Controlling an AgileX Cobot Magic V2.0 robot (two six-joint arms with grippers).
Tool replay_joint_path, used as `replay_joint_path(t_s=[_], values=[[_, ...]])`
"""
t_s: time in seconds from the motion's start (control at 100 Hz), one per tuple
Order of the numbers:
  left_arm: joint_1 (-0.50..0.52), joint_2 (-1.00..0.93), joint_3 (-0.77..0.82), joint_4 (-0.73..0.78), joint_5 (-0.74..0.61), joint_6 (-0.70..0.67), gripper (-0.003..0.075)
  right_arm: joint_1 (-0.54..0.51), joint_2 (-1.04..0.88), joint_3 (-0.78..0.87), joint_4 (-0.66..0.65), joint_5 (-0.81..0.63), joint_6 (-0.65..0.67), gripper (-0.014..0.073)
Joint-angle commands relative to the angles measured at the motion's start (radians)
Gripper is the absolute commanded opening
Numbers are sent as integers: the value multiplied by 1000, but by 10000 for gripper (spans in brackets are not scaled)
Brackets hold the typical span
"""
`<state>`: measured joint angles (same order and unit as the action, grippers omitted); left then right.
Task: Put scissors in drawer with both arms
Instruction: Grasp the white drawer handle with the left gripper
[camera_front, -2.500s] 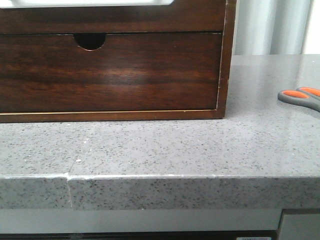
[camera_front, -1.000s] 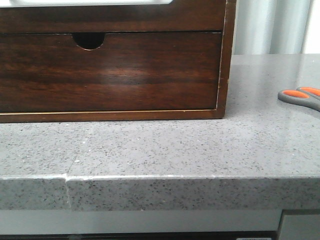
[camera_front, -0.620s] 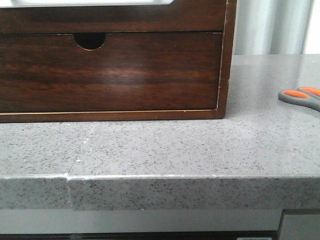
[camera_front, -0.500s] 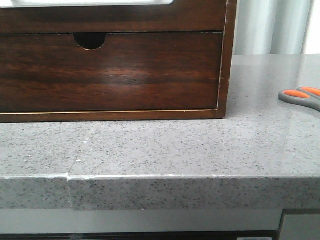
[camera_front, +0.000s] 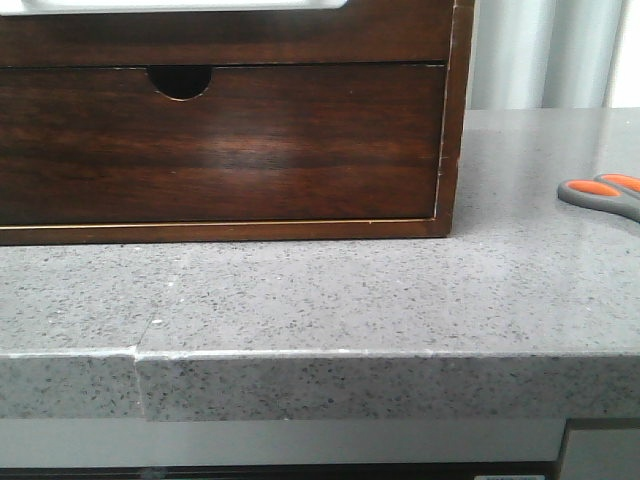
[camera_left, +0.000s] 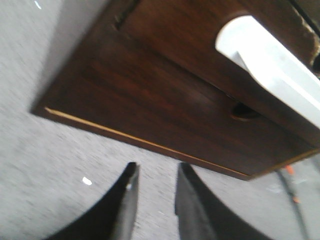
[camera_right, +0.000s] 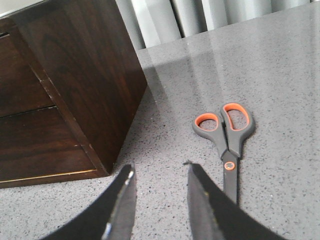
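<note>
The scissors (camera_right: 227, 135), grey with orange-lined loops, lie flat on the grey stone counter, to the right of the wooden box; the front view shows only their handles (camera_front: 605, 193) at its right edge. The drawer (camera_front: 200, 35) is the upper dark wood front with the long white cutout (camera_left: 265, 65), and it looks closed. My left gripper (camera_left: 158, 167) is open and empty above the counter in front of the box. My right gripper (camera_right: 159, 167) is open and empty, a little to the left of the scissors' blades. Neither gripper shows in the front view.
The lower drawer front (camera_front: 220, 140) with a half-round notch (camera_front: 180, 82) is closed. The wooden box (camera_right: 85, 75) stands at the back left of the counter. The counter's front edge (camera_front: 330, 355) runs across the front view. Pale curtains (camera_front: 545, 50) hang behind.
</note>
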<state>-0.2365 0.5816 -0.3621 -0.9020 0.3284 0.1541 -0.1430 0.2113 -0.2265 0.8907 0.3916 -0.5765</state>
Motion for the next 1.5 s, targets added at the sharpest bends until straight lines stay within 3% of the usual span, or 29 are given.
replay_joint_path(t_s=[0.0, 0.06, 0.31, 0.62, 1.34, 1.41, 1.49], values=[[-54, 51, -39, -160, -44, 5, 318, -6, 20, -36, 36, -50, -9, 222], [-86, 82, -50, -231, -49, 5, 351, -6, 20, -36, 36, -60, -9, 222], [-155, 178, -135, -574, -92, 5, 348, -6, 20, -36, 36, -74, -9, 222], [-157, 254, -225, -810, -85, 5, 348, -6, 20, -36, 36, -72, -9, 222], [-157, 455, -316, -907, -14, 109, 347, -6, 18, -36, 37, -72, -9, 222], [-157, 463, -316, -907, -7, 109, 321, -6, 18, -36, 37, -72, -9, 222], [-157, 463, -316, -907, -5, 118, 238, -6, 18, -36, 37, -72, -9, 222]])
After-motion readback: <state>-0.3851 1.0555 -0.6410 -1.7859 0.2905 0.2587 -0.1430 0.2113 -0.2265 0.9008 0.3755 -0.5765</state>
